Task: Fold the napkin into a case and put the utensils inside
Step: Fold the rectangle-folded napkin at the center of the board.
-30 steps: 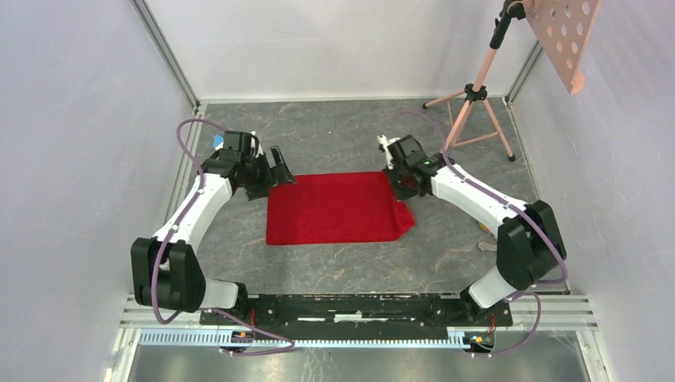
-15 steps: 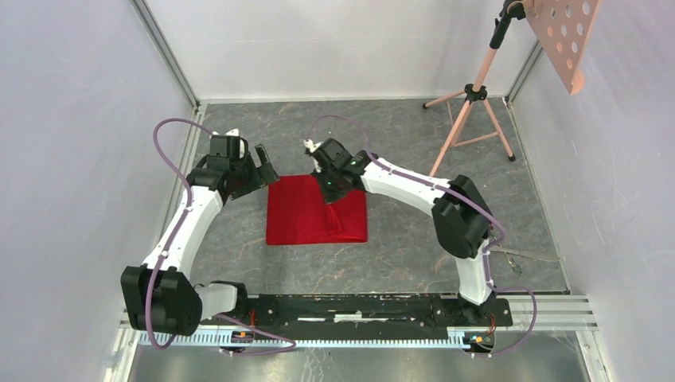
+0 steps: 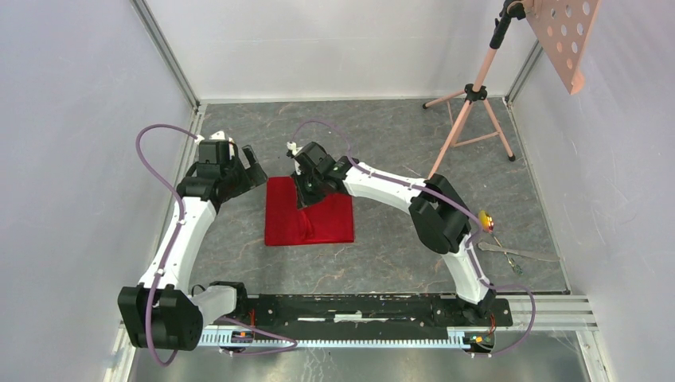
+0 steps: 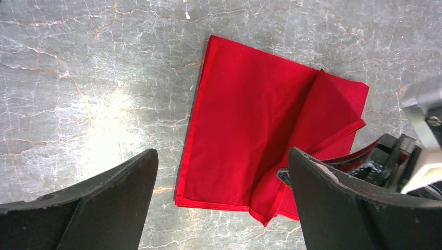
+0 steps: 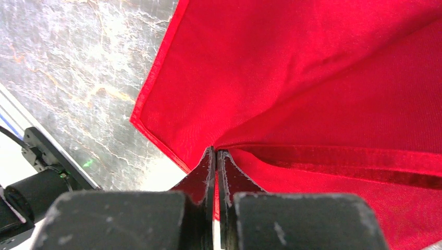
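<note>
The red napkin (image 3: 318, 227) lies on the marble table, its right part doubled over to the left. My right gripper (image 3: 306, 193) is shut on the napkin's folded-over edge towards its near side, and that edge hangs a little above the lower layer. In the right wrist view the right gripper (image 5: 216, 152) pinches red hem, with the napkin (image 5: 312, 78) spreading beyond. My left gripper (image 3: 253, 161) hovers open just left of the far left corner. In its own view the left gripper (image 4: 221, 156) frames the napkin (image 4: 245, 114), empty. Silver utensils (image 3: 517, 255) lie at the right.
A tripod stand (image 3: 471, 94) stands at the back right under a perforated board (image 3: 567, 36). A small yellow and red object (image 3: 486, 220) sits by the right arm's elbow. Grey walls close in both sides, and a rail (image 3: 358, 306) runs along the near edge.
My right gripper has carried the napkin's right edge leftward across the cloth, so the napkin now shows about half as wide. The left gripper drew slightly left and back, staying open.
</note>
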